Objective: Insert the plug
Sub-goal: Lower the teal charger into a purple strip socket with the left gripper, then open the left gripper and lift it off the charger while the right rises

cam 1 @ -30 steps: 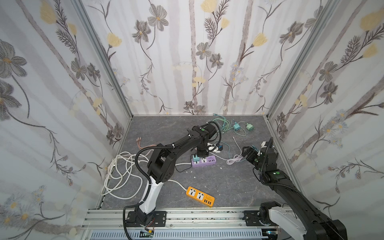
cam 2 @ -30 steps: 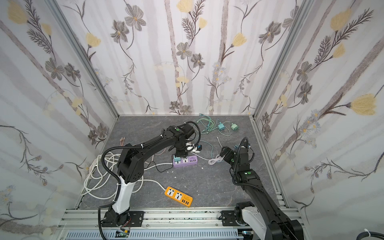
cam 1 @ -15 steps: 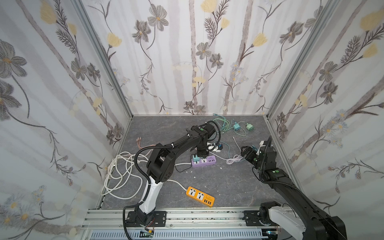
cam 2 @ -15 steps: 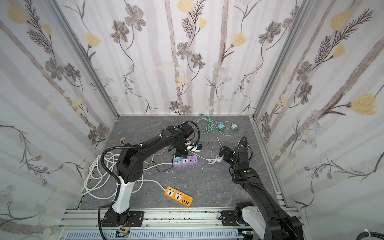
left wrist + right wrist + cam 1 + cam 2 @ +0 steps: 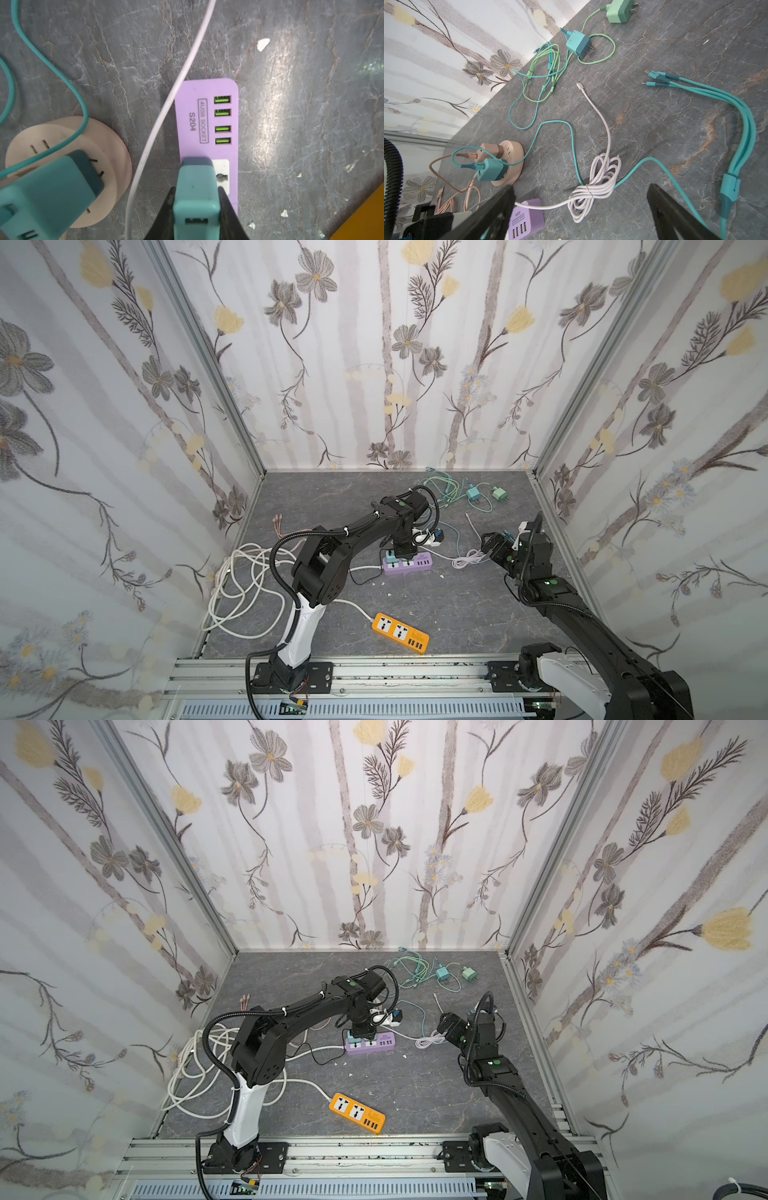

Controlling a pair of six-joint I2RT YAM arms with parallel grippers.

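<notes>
- Although a second separates the earlier top views from the present ones, the left gripper point(image 5: 197, 197) has barely shifted; it stays narrowly closed on the teal plug point(image 5: 195, 176), a finger point(image 5: 165, 218) on each flank, above the purple power strip point(image 5: 185, 99) at the middle of the table point(image 5: 457, 614).
- The plug's dark end meets the strip at the white outlet face point(image 5: 224, 166) just beside the green USB ports point(image 5: 222, 113); no prongs show, so the plug looks seated or nearly so; how deep it sits cannot be told.
- What has changed is on the right; the right gripper point(image 5: 488, 546) has drifted a little leftward, toward the coiled white cable point(image 5: 467, 561); its jaws stand wide and hold nothing, the coil lying between them in the right wrist view.
- Judged from this, the insertion is at its last stage; a final press or a release seems the step in hand; the right arm is apart from the strip and does not brace it.
- The risk is that the light strip slides or tips under an off-centre push; a strand of white cable runs just beside it and could snag.
- A second teal charger point(image 5: 47, 187) stands in the round beige hub point(image 5: 116, 149) near the strip on its far side; the orange strip point(image 5: 401, 632) lies nearer, well apart.
</notes>
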